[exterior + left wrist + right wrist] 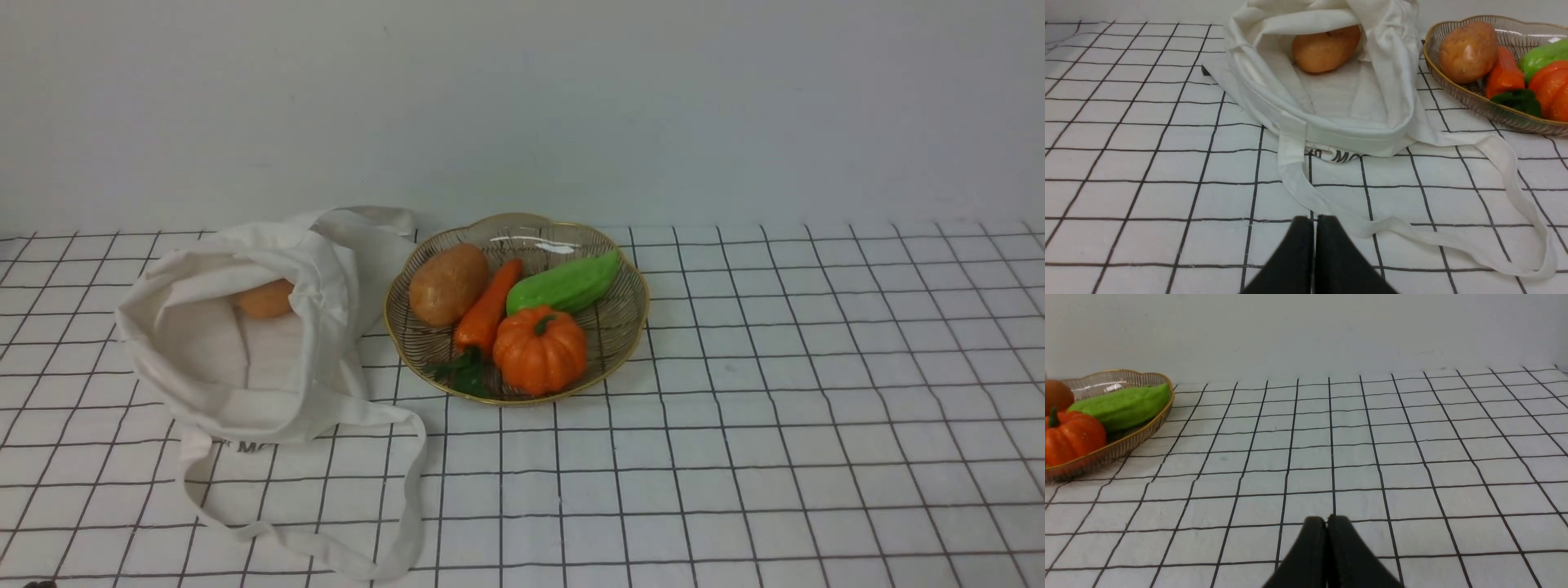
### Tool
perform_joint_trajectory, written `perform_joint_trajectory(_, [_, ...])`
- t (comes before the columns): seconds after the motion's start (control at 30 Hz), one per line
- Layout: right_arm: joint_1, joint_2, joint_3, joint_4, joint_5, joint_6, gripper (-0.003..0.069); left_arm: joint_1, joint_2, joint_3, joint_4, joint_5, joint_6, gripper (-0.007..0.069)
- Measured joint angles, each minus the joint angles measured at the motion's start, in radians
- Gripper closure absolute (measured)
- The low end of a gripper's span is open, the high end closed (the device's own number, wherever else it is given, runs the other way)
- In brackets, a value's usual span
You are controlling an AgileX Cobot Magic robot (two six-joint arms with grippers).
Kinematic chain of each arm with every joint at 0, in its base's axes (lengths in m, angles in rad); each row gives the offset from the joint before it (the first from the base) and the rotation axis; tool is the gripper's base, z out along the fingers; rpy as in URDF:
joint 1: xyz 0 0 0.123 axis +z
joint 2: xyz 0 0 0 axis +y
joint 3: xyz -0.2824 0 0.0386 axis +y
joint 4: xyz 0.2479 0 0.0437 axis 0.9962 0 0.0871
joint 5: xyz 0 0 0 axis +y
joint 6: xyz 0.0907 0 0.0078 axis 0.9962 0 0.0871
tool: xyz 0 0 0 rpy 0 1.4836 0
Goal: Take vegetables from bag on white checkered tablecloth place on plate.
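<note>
The white cloth bag [245,359] lies open on the white checkered tablecloth [775,425] at the left, with one tan-orange potato [265,299] inside; it also shows in the left wrist view [1325,49]. A second potato [447,283] lies on the brownish gold-rimmed plate [629,331] beside a carrot [488,307], a pumpkin [540,349] and a green vegetable [565,282]. My left gripper [1314,222] is shut and empty, low over the cloth in front of the bag's strap [1412,232]. My right gripper [1327,522] is shut and empty over bare cloth, right of the plate [1139,433]. Neither gripper shows in the front view.
The bag's long strap [359,523] loops across the cloth toward the front edge. Dark printed letters [1341,156] show at the bag's bottom. A plain wall [522,106] stands behind the table.
</note>
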State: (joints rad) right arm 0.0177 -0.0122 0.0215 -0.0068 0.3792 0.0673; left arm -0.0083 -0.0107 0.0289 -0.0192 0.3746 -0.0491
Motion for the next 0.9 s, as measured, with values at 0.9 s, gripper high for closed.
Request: perform_joint_trajectory(0.9, [0.000, 0.000, 0.000, 0.000, 0.000, 0.001, 0.0674, 0.003, 0.000, 0.000, 0.000, 0.000, -0.011, 0.0632])
